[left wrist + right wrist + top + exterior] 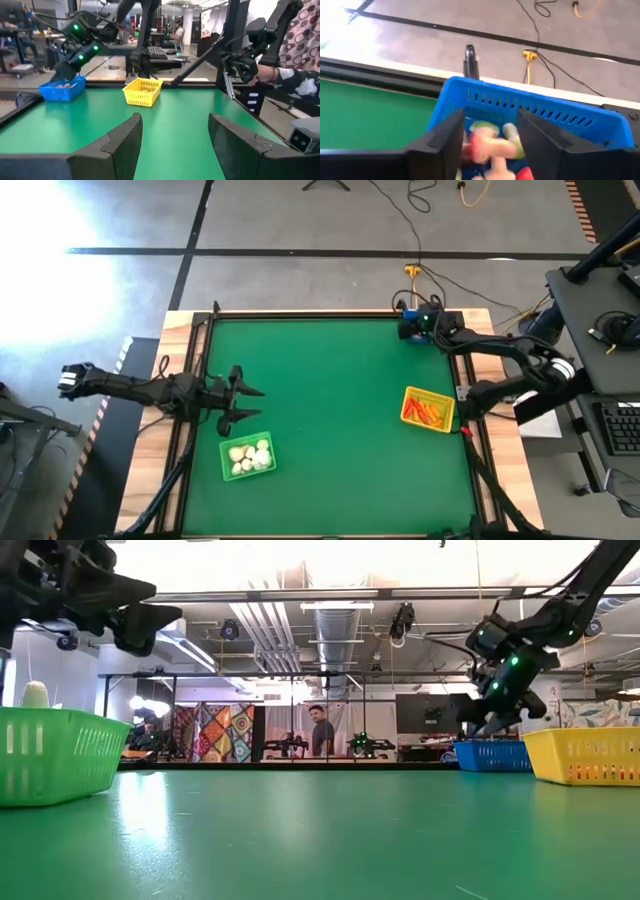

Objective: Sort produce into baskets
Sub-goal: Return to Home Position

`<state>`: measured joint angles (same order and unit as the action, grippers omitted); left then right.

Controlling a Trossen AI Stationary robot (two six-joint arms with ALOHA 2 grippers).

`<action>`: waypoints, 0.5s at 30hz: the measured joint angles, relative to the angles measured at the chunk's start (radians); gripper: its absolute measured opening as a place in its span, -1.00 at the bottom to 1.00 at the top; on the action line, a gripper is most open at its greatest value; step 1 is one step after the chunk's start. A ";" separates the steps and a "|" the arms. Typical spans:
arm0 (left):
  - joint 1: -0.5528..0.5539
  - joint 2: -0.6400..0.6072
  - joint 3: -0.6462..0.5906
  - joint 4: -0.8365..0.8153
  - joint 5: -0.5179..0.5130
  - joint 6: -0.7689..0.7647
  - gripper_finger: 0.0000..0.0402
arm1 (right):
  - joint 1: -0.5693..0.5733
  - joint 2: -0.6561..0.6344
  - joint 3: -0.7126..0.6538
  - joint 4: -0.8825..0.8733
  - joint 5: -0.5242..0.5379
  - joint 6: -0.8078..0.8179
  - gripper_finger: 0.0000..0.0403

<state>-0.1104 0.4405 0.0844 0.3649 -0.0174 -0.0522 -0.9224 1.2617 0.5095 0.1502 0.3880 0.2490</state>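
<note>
My left gripper (pixel 252 403) hangs open and empty above the table near its left edge, just far of the green basket (pixel 247 457), which holds several whitish bulbs (pixel 250 456). My right gripper (pixel 413 328) is open at the far right corner, over the blue basket (pixel 530 107). Its fingers stand on either side of blurred red-and-white pieces (pixel 490 144) in that basket. The yellow basket (pixel 427 409) holds orange carrot sticks (pixel 428 412) near the right edge. The low view shows the green basket (pixel 50 755), the blue basket (pixel 490 755) and the yellow basket (pixel 585 755). My right gripper points down into the blue basket with a red-and-white piece (pixel 487 147) between its open fingers. I cannot tell whether the fingers touch it.
The green mat (pixel 330 430) is bare between the baskets. A raised frame edge (pixel 300 313) runs along the far side. A person's arm in a patterned sleeve (pixel 287 75) shows beyond the table's near side. Cables lie on the floor (pixel 420 240) behind.
</note>
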 joint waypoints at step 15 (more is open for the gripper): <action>0.000 -0.214 -0.074 -0.093 0.001 0.014 0.05 | 0.313 -0.369 -0.260 0.266 -0.445 -0.151 0.11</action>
<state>-0.1104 0.2270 0.0105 0.2722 -0.0169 -0.0386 -0.6095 0.8925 0.2490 0.4159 -0.0566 0.0980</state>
